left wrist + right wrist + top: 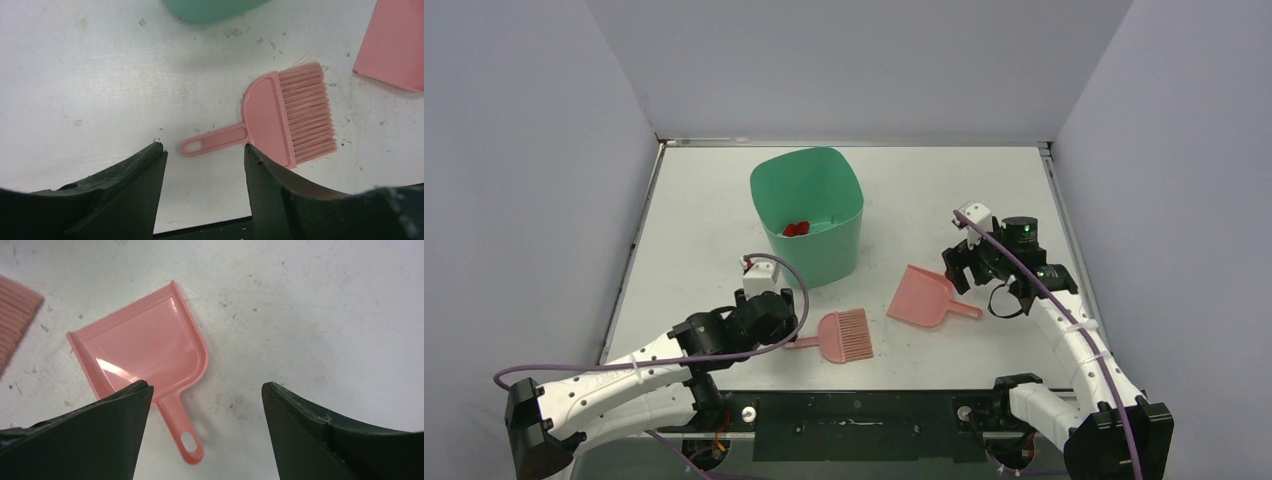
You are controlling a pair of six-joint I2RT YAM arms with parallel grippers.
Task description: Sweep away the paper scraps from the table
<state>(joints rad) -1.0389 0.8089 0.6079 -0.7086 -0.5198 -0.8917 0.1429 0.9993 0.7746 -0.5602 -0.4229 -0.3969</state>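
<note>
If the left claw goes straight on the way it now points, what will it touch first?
Most likely the handle of the pink brush, which lies on the table just ahead, between the open jaws of the left claw. Depth is unclear, so it might reach bare table first.

Robot lab: grey walls (514,150), white table (704,200)

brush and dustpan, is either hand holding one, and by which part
Nothing is held. The left hand stands open near the brush, the right hand open near the dustpan.
</note>
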